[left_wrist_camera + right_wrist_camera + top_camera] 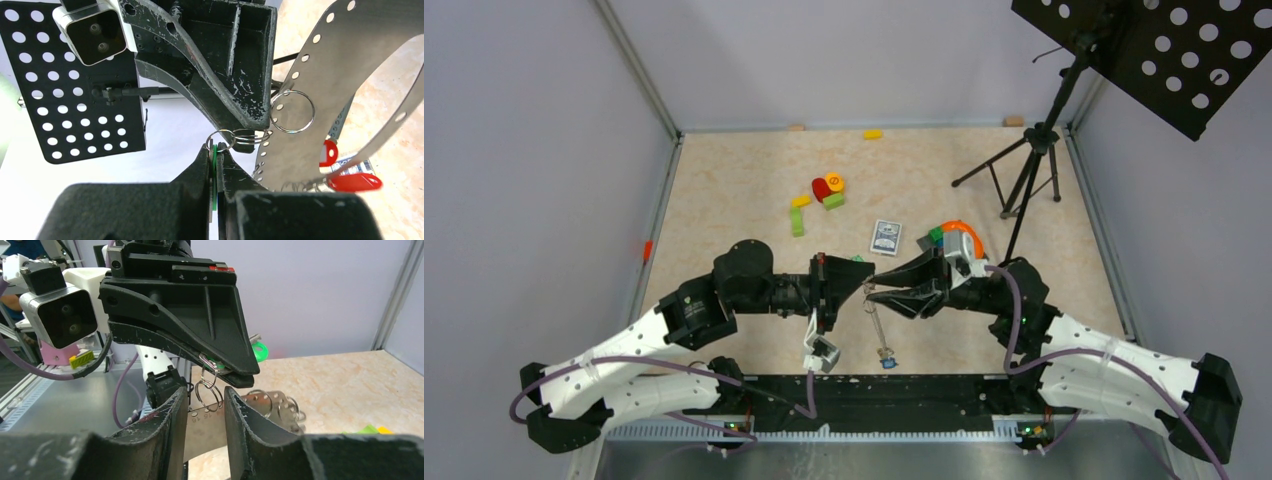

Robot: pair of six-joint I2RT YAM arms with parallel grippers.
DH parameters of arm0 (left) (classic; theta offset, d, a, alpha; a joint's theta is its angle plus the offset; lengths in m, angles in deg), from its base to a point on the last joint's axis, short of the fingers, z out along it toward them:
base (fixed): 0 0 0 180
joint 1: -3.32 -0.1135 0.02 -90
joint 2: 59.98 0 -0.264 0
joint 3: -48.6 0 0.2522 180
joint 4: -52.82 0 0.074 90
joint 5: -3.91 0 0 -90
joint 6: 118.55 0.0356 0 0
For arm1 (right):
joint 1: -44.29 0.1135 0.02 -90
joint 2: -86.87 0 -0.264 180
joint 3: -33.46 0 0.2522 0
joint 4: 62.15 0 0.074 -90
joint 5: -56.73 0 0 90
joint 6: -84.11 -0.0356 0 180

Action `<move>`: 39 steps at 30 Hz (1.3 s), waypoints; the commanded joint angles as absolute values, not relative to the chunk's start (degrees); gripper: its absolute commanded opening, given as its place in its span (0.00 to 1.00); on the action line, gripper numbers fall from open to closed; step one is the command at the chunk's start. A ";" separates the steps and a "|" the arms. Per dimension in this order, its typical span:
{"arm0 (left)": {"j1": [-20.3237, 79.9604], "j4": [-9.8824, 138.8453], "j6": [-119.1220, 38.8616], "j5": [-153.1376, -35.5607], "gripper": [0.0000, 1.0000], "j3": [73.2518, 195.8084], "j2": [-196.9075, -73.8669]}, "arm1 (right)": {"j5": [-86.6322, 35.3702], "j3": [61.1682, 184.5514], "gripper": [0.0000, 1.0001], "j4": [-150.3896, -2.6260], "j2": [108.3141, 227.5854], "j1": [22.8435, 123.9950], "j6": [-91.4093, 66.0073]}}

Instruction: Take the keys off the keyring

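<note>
Left wrist — left gripper (pixel 215 162) pinches green-tagged key (pixel 214 181).

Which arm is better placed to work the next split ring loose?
Right: the right tool stands open at the split rings, free to act. The left tool is shut on the green key tag.
</note>
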State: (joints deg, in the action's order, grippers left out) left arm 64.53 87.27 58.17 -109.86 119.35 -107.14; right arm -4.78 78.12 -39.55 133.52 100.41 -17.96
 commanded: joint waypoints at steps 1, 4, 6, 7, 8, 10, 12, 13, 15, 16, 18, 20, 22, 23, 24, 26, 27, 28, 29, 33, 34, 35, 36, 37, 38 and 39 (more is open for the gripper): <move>64.49 83.37 57.33 -111.23 0.00 120.29 -106.70 | -3.21 80.71 0.29 -36.30 133.77 100.54 -18.59; 64.50 83.39 57.31 -111.06 0.00 120.24 -106.44 | -3.47 80.56 0.22 -36.48 133.66 100.55 -18.89; 64.49 83.44 57.32 -110.88 0.00 120.19 -106.35 | -3.60 80.49 0.17 -36.79 133.53 100.54 -18.90; 64.49 83.53 57.32 -110.75 0.00 120.24 -106.34 | -3.77 80.43 0.13 -36.98 133.37 100.54 -18.99; 64.49 83.52 57.38 -110.62 0.00 120.29 -106.26 | -3.93 80.30 0.10 -37.10 133.20 100.54 -18.93; 64.50 83.46 57.53 -110.39 0.00 120.28 -106.10 | -4.23 80.08 0.01 -37.40 132.84 100.54 -18.96; 64.49 83.46 57.60 -110.03 0.00 120.28 -106.05 | -4.76 79.72 0.00 -37.46 132.43 100.54 -19.27; 64.53 83.47 57.57 -109.83 0.00 120.20 -105.94 | -5.18 79.50 0.00 -37.44 132.16 100.56 -19.39; 64.49 83.51 57.54 -109.45 0.00 120.06 -105.73 | -6.13 78.75 0.00 -36.75 131.52 100.57 -19.93; 64.50 83.45 57.50 -109.30 0.00 119.92 -105.60 | -6.71 78.25 0.00 -35.97 131.03 100.54 -20.33; 64.49 83.46 57.41 -109.08 0.00 119.69 -105.35 | -7.85 77.12 0.00 -34.47 130.23 100.56 -21.41; 64.49 83.26 57.09 -108.90 0.00 119.31 -105.03 | -8.79 76.30 0.00 -32.22 129.71 100.54 -22.63; 64.49 82.84 56.83 -108.76 0.00 118.87 -104.70 | -9.98 75.72 0.00 -30.68 129.64 100.55 -23.94; 64.49 82.65 56.67 -108.74 0.00 118.68 -104.65 | -10.72 75.45 0.00 -29.95 129.62 100.54 -24.64; 64.49 82.55 56.56 -108.84 0.00 118.55 -104.59 | -11.27 75.18 0.00 -29.06 129.72 100.54 -25.22; 64.52 82.41 56.36 -109.09 0.00 118.46 -104.70 | -12.22 74.52 0.00 -26.93 129.97 100.59 -26.57; 64.49 82.41 56.38 -109.16 0.00 118.44 -104.92 | -12.71 74.21 0.00 -25.88 130.10 100.55 -27.07; 64.51 82.42 56.29 -109.25 0.00 118.41 -105.03 | -13.23 73.96 0.00 -24.79 130.23 100.54 -27.63; 64.49 82.41 56.27 -109.29 0.00 118.31 -105.17 | -13.68 73.73 0.00 -23.80 130.31 100.61 -28.20; 64.49 81.54 55.71 -109.85 0.00 117.30 -105.35 | -15.38 72.96 0.00 -20.57 130.54 100.54 -29.80; 64.51 81.34 55.57 -109.88 0.00 117.05 -105.46 | -15.73 72.83 0.00 -19.95 130.55 100.55 -30.01; 64.54 81.16 55.44 -109.90 0.00 116.83 -105.49 | -15.96 72.62 0.00 -19.40 130.58 100.54 -30.25; 64.50 80.94 55.25 -109.91 0.00 116.54 -105.43 | -16.22 72.53 0.00 -18.92 130.55 100.54 -30.40; 64.49 80.73 55.14 -109.88 0.00 116.32 -105.50 | -16.38 72.46 0.00 -18.54 130.62 100.59 -30.48; 64.52 80.36 54.93 -109.83 0.00 116.03 -105.51 | -16.39 72.45 0.00 -18.22 130.55 100.55 -30.55; 64.49 80.23 54.84 -109.86 0.00 115.78 -105.51 | -16.33 72.46 0.00 -17.99 130.62 100.54 -30.59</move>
